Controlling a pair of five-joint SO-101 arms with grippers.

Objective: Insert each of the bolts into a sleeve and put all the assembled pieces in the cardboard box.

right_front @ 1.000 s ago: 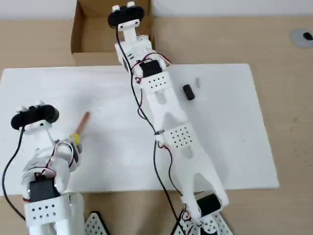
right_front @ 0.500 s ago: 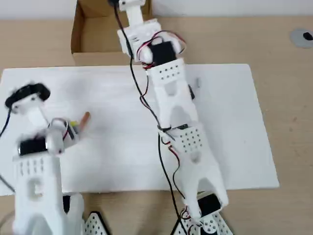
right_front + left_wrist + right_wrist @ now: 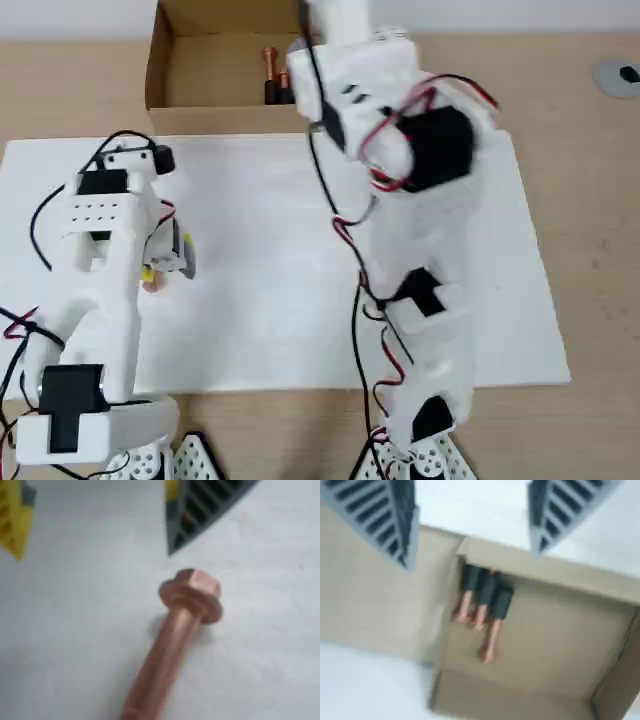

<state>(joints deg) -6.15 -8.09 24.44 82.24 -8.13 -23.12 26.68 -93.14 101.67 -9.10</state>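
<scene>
Your left tool [image 3: 95, 550] was spread just above the copper-coloured hex-head metal bolt [image 3: 172, 650] lying on the white desk sheet [image 3: 70, 630]. Your right tool [image 3: 472, 550] was spread over the brown cardboard box [image 3: 555, 630], with three black-sleeved bolts [image 3: 482, 597] together in its corner.

The left arm [image 3: 100, 300] and right arm [image 3: 435, 250] are white shells with black servos and red-black cables (the right gripper [image 3: 473, 557] is ribbed grey).
</scene>
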